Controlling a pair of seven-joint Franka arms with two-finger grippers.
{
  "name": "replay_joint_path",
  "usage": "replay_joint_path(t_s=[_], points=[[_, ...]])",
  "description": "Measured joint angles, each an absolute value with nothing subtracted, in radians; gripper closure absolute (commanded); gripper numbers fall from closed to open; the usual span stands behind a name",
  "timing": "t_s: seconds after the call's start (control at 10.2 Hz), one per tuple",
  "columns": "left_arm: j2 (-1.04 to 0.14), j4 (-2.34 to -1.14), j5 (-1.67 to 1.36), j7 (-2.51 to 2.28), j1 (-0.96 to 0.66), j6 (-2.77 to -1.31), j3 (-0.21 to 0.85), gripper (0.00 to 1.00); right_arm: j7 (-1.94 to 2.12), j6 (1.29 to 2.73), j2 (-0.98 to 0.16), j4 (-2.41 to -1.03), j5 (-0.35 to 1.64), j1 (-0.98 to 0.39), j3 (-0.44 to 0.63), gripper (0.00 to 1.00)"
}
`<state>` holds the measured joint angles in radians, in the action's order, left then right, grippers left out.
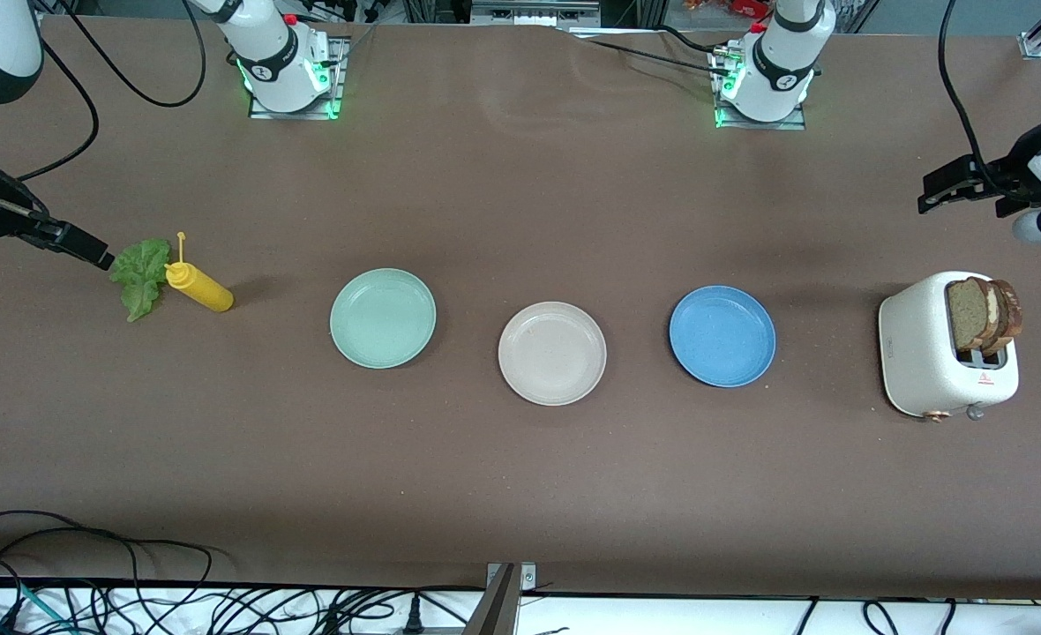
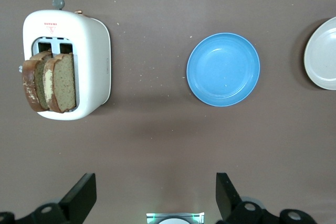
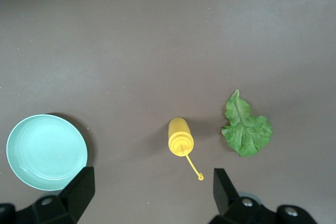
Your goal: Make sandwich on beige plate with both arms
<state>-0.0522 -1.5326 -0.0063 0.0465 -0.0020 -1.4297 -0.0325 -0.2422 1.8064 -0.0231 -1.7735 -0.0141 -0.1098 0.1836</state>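
Note:
The beige plate [image 1: 552, 353] lies bare in the middle of the table, between two other plates; its edge also shows in the left wrist view [image 2: 323, 53]. Two brown bread slices [image 1: 984, 313] [image 2: 52, 80] stand upright in a white toaster [image 1: 926, 353] at the left arm's end. A green lettuce leaf [image 1: 141, 275] [image 3: 244, 127] lies flat at the right arm's end. My left gripper [image 1: 937, 194] [image 2: 156, 192] hangs open high over the table by the toaster, holding nothing. My right gripper [image 1: 88, 250] [image 3: 152, 190] hangs open over the table beside the lettuce, holding nothing.
A yellow squeeze bottle [image 1: 198, 287] [image 3: 180, 136] stands next to the lettuce. A mint-green plate [image 1: 383, 317] [image 3: 46, 151] sits toward the right arm's end and a blue plate [image 1: 722, 335] [image 2: 223, 69] toward the left arm's end. Cables lie along the table's near edge.

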Motion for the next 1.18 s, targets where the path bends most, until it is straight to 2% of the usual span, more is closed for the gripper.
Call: replay_joint_path(t_s=[1.18], points=[[-0.061, -1.528, -0.006, 0.047, -0.011, -1.435, -0.014, 0.0, -0.242, 1.788, -0.019, -1.773, -0.014, -0.107, 0.191, 0.0]])
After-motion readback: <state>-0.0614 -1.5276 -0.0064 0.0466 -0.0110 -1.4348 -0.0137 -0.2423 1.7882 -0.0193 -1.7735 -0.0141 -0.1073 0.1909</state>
